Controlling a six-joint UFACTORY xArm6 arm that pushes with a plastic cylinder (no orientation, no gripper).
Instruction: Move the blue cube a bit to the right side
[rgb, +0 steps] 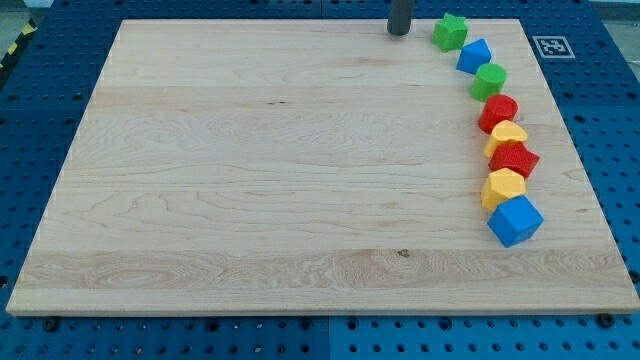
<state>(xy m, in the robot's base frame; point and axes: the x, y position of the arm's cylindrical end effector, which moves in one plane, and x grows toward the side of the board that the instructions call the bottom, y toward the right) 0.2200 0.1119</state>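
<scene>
Best to bring my tip (399, 32) down past the row of blocks, settle on the view's left face of the blue cube (515, 220), then nudge briefly rightward. Nothing to clench: bare rod, touching no block. Cube well below and right of tip, probably touching the yellow block (503, 187)

Dark upright rod at the view's top, my tip (399, 33) on the surface
</scene>
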